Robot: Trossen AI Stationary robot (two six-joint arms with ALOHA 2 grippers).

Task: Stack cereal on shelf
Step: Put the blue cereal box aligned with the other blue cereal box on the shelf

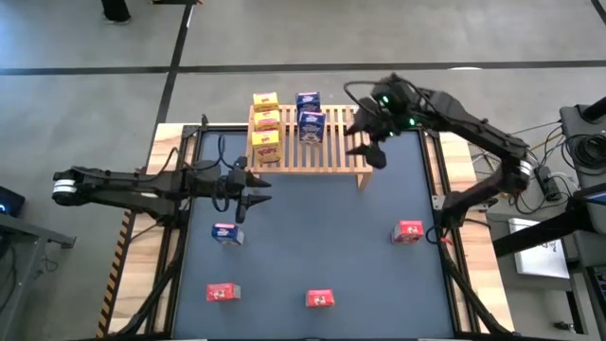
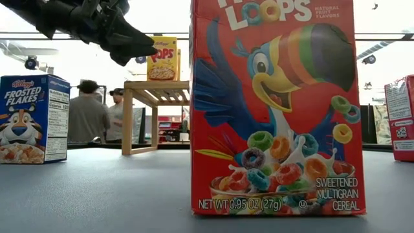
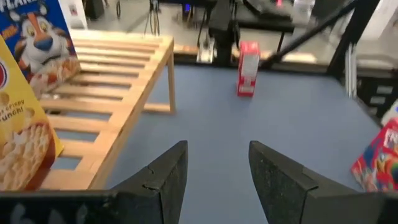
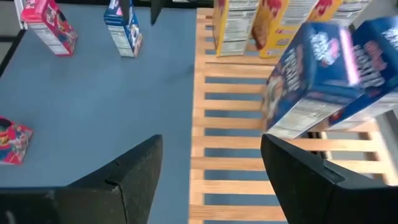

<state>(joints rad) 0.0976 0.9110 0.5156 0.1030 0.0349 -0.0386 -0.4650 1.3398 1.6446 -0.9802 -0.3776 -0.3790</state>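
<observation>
The wooden shelf (image 1: 308, 142) stands on its short legs at the table's far side. Three yellow boxes (image 1: 267, 123) stand in a row on its left slats, with two blue boxes (image 1: 311, 116) beside them. A third blue box (image 1: 225, 234) stands on the table, as do three red boxes (image 1: 409, 232) (image 1: 223, 293) (image 1: 320, 299). My right gripper (image 4: 211, 168) is open over the shelf's right part, just right of the blue boxes (image 4: 323, 81). My left gripper (image 3: 217, 174) is open, hovering near the shelf's near-left corner, above the table.
In the low view one red box (image 2: 278, 107) fills the foreground, the blue box (image 2: 32, 116) stands left of it, and the shelf (image 2: 158, 94) stands behind. People stand in the room beyond. The slats (image 4: 249, 155) at the shelf's right end are bare.
</observation>
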